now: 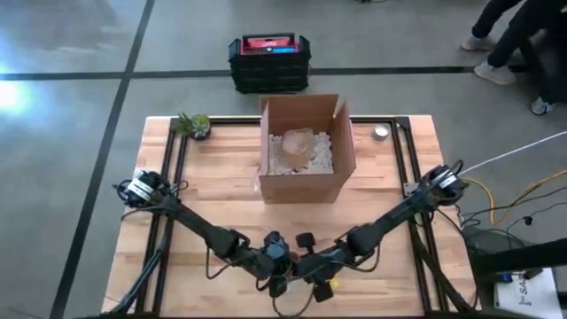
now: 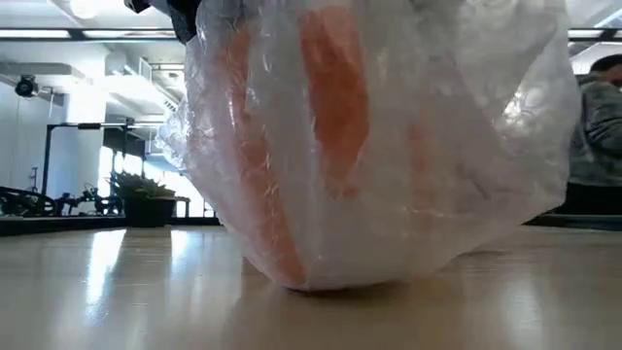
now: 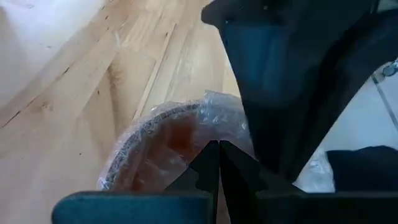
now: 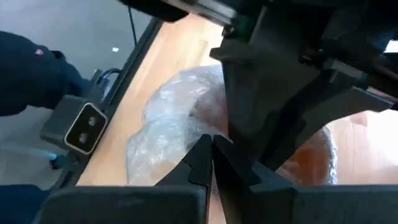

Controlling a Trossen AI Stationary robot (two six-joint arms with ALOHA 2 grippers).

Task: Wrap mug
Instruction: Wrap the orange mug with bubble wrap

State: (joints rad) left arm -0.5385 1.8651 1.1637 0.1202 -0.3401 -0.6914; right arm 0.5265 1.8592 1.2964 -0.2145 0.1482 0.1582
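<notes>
From above, only arms meeting at the table's (image 1: 177,266) near edge, hiding the mug; box (image 1: 306,146) and plant (image 1: 193,125) beyond. At table height, mug (image 2: 330,146) filling the frame: orange, swathed in bubble wrap (image 2: 486,126), resting on the wood. Left gripper (image 3: 218,163) pinched closed on wrap at the mug's rim. Right gripper (image 4: 211,155) likewise closed, nipping wrap on the opposite side.

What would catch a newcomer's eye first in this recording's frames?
The orange mug swathed in clear bubble wrap fills the low view, sitting on the light wooden table near its front edge. There the left gripper and right gripper meet, both pinched shut on the wrap. Behind them, an open cardboard box holds white packing peanuts and another wrapped item.
</notes>
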